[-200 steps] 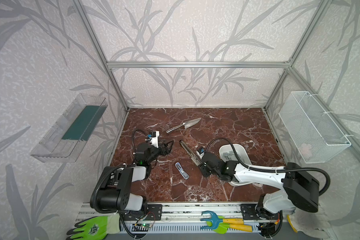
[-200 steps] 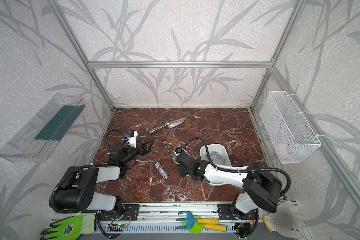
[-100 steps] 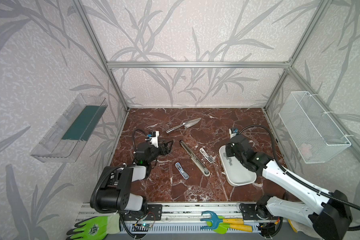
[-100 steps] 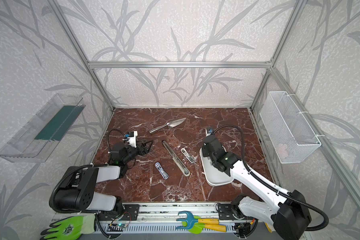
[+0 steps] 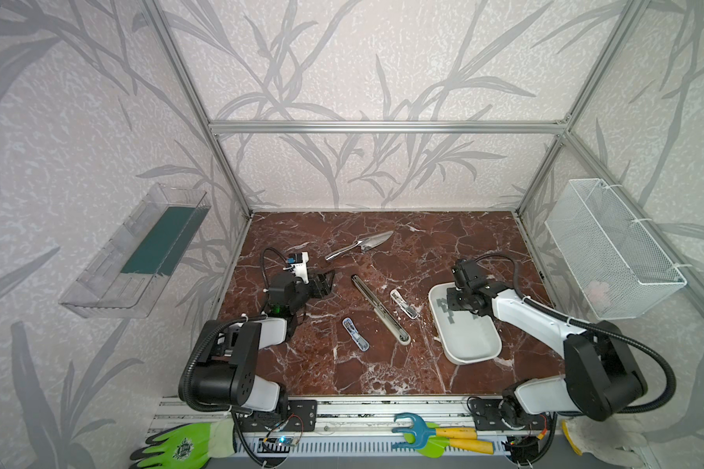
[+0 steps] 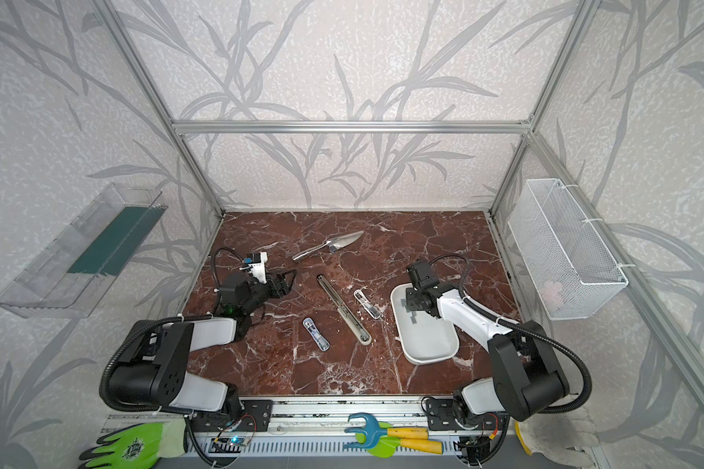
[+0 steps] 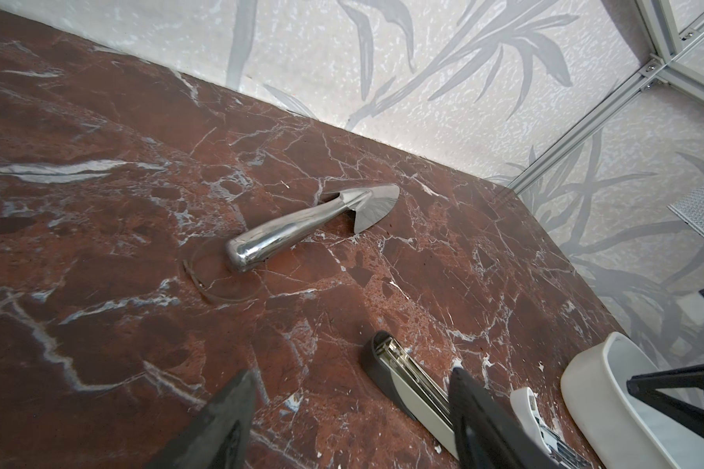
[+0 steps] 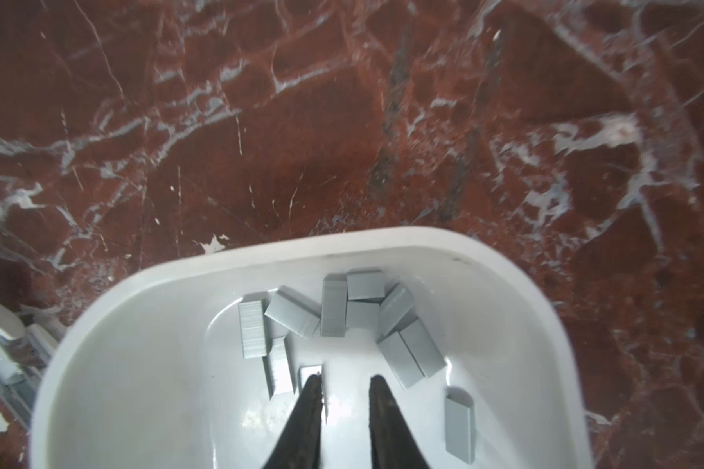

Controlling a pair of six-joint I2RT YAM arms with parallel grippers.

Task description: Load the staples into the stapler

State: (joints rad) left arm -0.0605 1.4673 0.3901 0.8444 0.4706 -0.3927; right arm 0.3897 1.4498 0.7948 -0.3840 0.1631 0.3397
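The stapler (image 5: 379,308) lies opened flat on the marble, a long grey-and-white bar with a metal channel (image 7: 407,381). Several grey staples (image 8: 334,308) lie in the far end of a white tray (image 5: 470,357), seen in both top views (image 6: 413,318). My right gripper (image 8: 345,379) is down inside the tray (image 8: 383,239), jaws narrowly open with only tray floor between them; one fingertip (image 8: 311,383) overlaps the end of a staple strip. My left gripper (image 5: 322,284) hovers low, left of the stapler, open and empty (image 7: 348,377).
A shiny metal trowel (image 5: 360,245) lies behind the stapler. Two small clear plastic pieces (image 5: 403,302) (image 5: 355,333) lie either side of it. A wire basket (image 5: 610,251) hangs on the right wall and a clear shelf (image 5: 139,260) on the left wall.
My right arm swung from the stapler in the middle over to the tray and dropped into it, its jaws narrowing. The left arm has moved only slightly.
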